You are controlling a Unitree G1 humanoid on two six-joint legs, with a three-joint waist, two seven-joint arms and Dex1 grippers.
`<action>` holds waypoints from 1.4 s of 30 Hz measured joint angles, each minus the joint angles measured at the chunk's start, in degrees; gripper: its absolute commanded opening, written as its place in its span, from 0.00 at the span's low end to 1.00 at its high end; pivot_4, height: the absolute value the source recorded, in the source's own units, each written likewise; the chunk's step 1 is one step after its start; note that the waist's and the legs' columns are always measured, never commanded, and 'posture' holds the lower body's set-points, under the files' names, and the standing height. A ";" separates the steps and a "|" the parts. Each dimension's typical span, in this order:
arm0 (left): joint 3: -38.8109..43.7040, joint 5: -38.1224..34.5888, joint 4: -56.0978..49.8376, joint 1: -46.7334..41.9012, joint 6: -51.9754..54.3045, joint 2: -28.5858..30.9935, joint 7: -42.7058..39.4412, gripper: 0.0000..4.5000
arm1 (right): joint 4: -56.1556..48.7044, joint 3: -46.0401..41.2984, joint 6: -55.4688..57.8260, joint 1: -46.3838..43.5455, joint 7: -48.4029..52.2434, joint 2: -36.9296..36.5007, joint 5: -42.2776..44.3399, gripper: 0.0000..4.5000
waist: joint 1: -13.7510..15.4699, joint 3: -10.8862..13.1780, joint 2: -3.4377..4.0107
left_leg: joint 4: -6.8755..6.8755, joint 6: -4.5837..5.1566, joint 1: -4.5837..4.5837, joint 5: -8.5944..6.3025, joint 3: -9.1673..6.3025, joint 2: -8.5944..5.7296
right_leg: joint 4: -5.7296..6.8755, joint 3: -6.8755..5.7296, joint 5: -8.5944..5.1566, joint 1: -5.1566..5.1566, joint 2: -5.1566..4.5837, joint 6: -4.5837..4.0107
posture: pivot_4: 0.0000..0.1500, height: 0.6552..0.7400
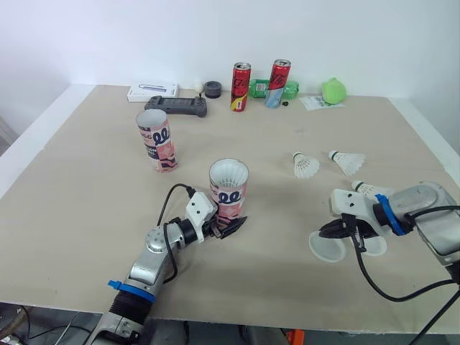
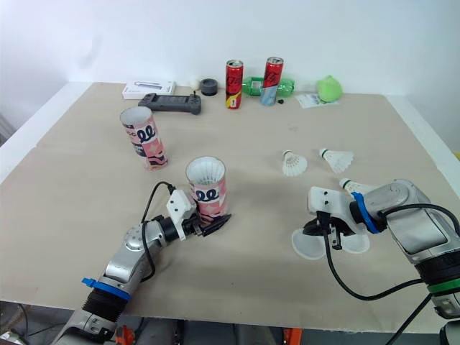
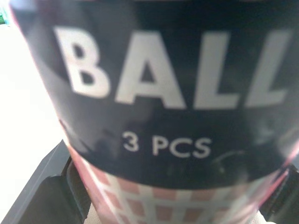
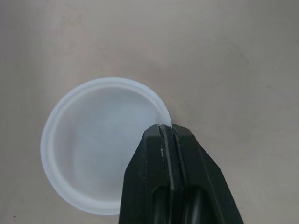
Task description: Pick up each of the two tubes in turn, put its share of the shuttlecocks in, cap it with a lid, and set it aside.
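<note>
The near tube (image 1: 228,188), pink check with a dark band, stands upright mid-table with white feathers showing inside its open top. My left gripper (image 1: 228,227) is around its lower part, one finger (image 3: 44,186) on each side. A second open tube (image 1: 157,140) stands farther back on the left. My right gripper (image 4: 166,128) is shut on the rim of a translucent white lid (image 4: 93,144), which lies low by the table at the right (image 1: 325,248). A second lid (image 1: 375,246) lies beside it. Three shuttlecocks (image 1: 305,166) (image 1: 348,161) (image 1: 366,188) lie on the right.
Along the far edge are two red cans (image 1: 241,86) (image 1: 279,83), a green bottle (image 1: 267,89), a green ball (image 1: 333,90), a black controller (image 1: 177,106), a white box (image 1: 153,91) and a dark tape roll (image 1: 212,88).
</note>
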 measured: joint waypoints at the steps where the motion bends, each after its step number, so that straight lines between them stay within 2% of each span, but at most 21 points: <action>1: 0.05 0.01 0.02 -0.03 0.01 0.01 0.02 0.89 | -0.26 -0.09 0.76 -2.86 0.22 0.64 0.66 0.01 | -0.16 0.02 0.10 | 0.00 0.00 0.02 0.00 0.02 0.00 | 0.00 0.03 0.02 -0.02 0.00 0.03 | 1.00 1.00; 6: 0.07 0.08 0.37 -0.35 0.02 -0.03 0.07 0.89 | -4.07 -2.48 7.35 -18.63 1.23 5.61 7.05 0.01 | -0.43 0.10 0.37 | -0.07 0.01 0.07 0.01 -0.03 -0.01 | 0.00 0.01 0.04 -0.03 0.03 0.08 | 1.00 1.00; 7: 0.11 0.13 0.50 -0.53 0.02 0.05 0.06 0.89 | -4.31 -2.45 8.97 -26.16 1.02 9.08 8.34 0.01 | -0.58 0.11 0.42 | -0.09 0.00 0.06 0.00 0.00 0.00 | 0.00 0.02 0.03 -0.08 0.02 0.06 | 1.00 1.00; 12: -0.42 0.54 0.93 -1.32 0.01 -0.22 -0.03 0.89 | -2.73 0.36 8.90 -40.63 0.70 17.78 8.10 0.01 | -0.32 0.10 0.39 | -0.24 -0.07 -0.05 -0.05 -0.10 -0.01 | 0.00 -0.02 -0.10 -0.11 0.03 -0.13 | 1.00 1.00; 20: -0.49 0.63 1.00 -1.88 -0.07 -0.13 0.01 0.89 | 3.36 7.13 6.55 -45.98 2.41 24.25 4.44 0.01 | -0.02 0.09 0.43 | -0.33 -0.13 -0.37 -0.09 -0.16 -0.02 | 0.01 -0.05 -0.01 -0.39 0.06 0.07 | 1.00 1.00; 42: -0.53 1.07 1.01 -1.95 -0.11 -0.19 0.22 0.89 | 6.04 13.02 0.79 -48.12 6.31 27.69 -3.81 0.01 | -0.06 0.08 0.44 | -0.31 -0.13 -0.37 -0.09 -0.16 -0.01 | 0.02 -0.07 -0.01 -0.38 0.06 0.07 | 1.00 1.00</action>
